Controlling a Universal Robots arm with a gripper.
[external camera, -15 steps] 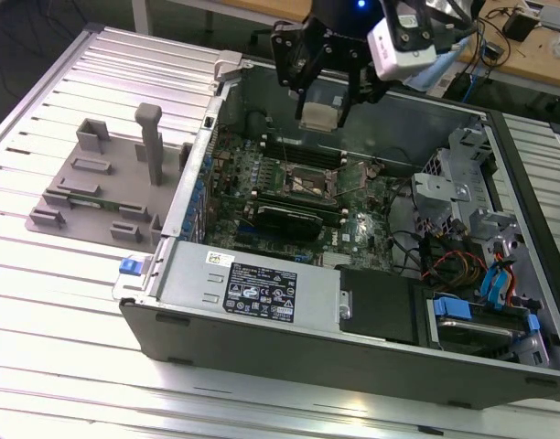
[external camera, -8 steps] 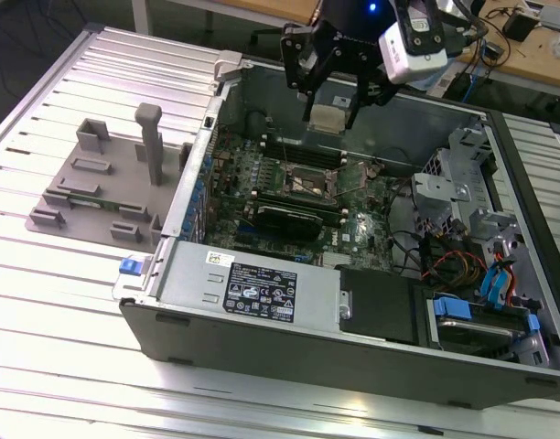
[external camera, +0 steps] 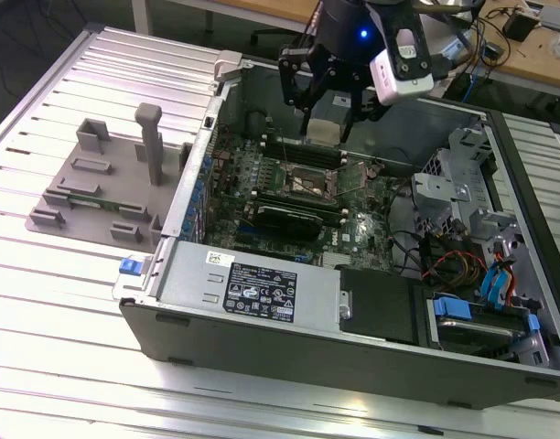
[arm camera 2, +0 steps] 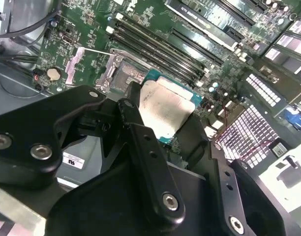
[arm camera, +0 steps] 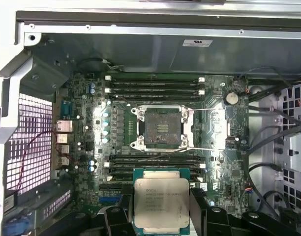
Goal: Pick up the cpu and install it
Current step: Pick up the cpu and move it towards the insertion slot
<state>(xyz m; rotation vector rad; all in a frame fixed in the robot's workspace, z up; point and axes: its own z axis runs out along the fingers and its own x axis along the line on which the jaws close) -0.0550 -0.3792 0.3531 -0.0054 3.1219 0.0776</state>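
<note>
While my gripper (external camera: 326, 122) clamps the cpu (arm camera: 161, 202) by its edges above the board (arm camera: 229, 167), just beside the empty socket (arm camera: 163, 128), pickup's done & install isn't yet.

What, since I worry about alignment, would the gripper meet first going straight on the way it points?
Likely the open socket, not the memory slots beside it: the gripper, shut on the cpu, points down with the cpu towards the socket in the exterior view. Depth is unclear.
</note>
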